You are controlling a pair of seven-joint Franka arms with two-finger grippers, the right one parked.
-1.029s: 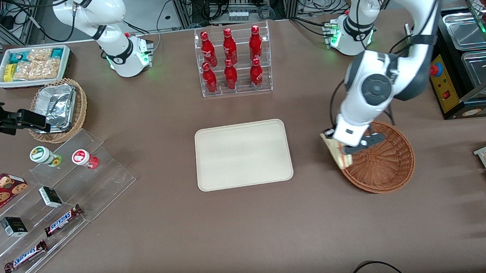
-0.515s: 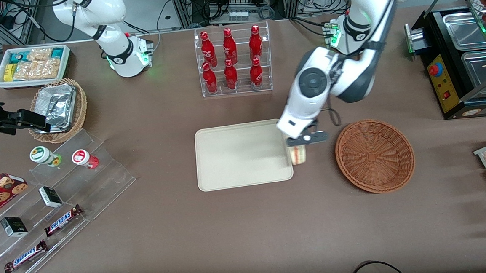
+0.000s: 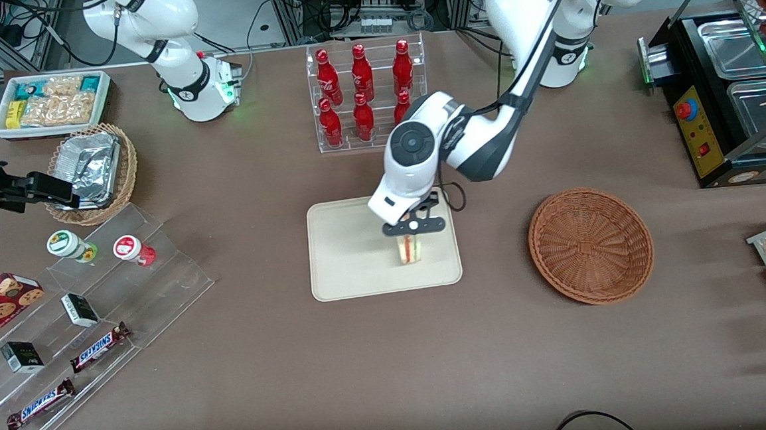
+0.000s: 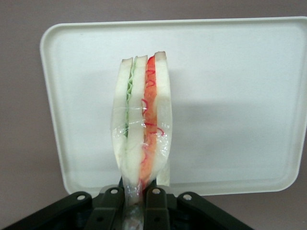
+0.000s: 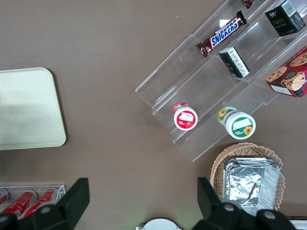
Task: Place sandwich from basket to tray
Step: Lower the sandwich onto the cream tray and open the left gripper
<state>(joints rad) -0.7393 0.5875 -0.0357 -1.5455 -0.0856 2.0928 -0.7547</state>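
In the front view, the gripper (image 3: 412, 227) hung over the tray (image 3: 346, 257), toward its basket-side edge, clamped on the sandwich (image 3: 410, 248), which dangled directly beneath it; the basket (image 3: 591, 245) sat empty beside the tray. In the left wrist view, the sandwich (image 4: 142, 129) pointed straight away from the fingers (image 4: 156, 201), its long axis and filling layers aimed down at the tray (image 4: 240, 96).

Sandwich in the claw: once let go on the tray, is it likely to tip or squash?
The sandwich hangs edge-down, pinched in the claw over the tray; narrow, so it probably topples flat. Soft bread likely squashes; film wrap may be slippery.
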